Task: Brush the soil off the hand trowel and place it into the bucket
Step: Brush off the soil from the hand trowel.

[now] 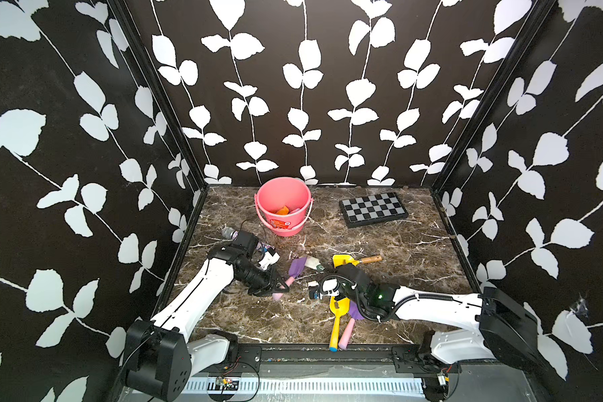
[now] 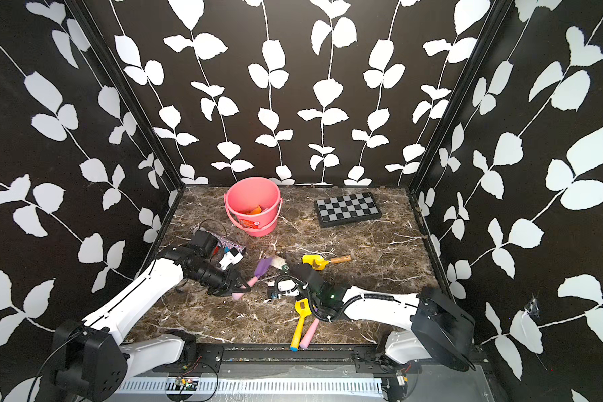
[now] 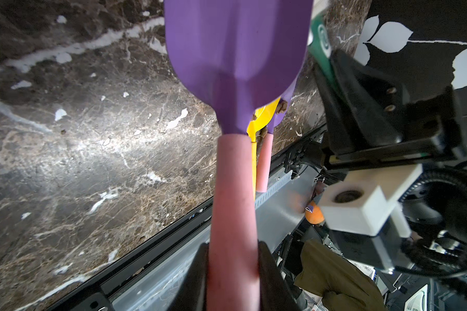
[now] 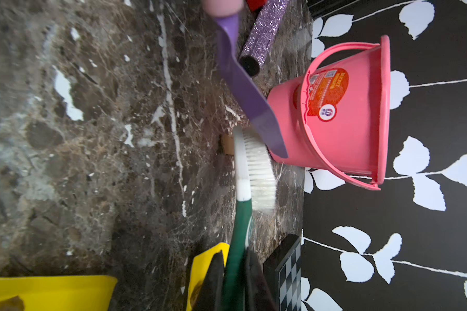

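Had my left gripper [image 3: 233, 258] clamped on pink handle of purple trowel [image 3: 237, 53], blade angled out so right gripper [image 4: 235, 274], pinching the brush [image 4: 259, 172], could sweep it.

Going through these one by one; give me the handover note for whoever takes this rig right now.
Left gripper: shut on the purple trowel by its pink handle, blade raised off the table.
Right gripper: shut on the green-handled brush, bristles at the blade's tip; contact unclear.
Bucket: upright at the back, an orange item inside.
Done: both tools in hand; no soil shows on the blade faces in view.
Left: finish brushing, put this trowel in the bucket. A yellow trowel and second purple trowel at the front carry soil lumps.
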